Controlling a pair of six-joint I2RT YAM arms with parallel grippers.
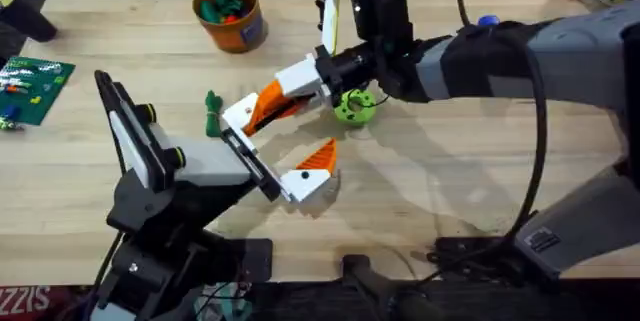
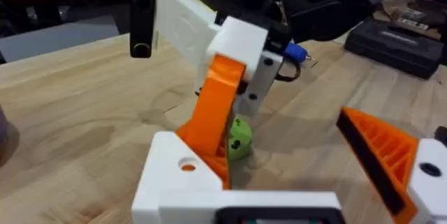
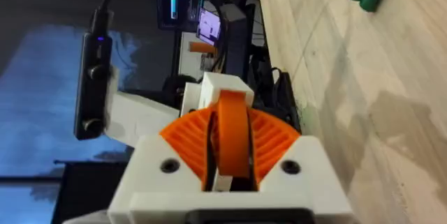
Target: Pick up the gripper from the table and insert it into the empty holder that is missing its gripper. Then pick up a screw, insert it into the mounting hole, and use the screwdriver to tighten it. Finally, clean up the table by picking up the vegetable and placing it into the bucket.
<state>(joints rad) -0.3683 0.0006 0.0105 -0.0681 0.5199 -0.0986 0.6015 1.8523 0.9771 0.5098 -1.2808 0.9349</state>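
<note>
The counter (image 1: 480, 191) is pale wood with fine grain. The gripper (image 2: 218, 116) is bright orange, ribbed on its face, between the white brackets of the right gripper (image 1: 262, 109). The empty holder (image 2: 174, 175) is white, its mounting hole (image 2: 187, 164) showing orange inside. The left gripper (image 1: 300, 171) is white with an orange ribbed pad (image 1: 320, 156). The bucket (image 1: 230, 19) is orange-brown with a blue label. The vegetable (image 1: 212, 114) is dark green. A perforated disc (image 1: 354, 105) is lime green. The arms are black and grey.
</note>
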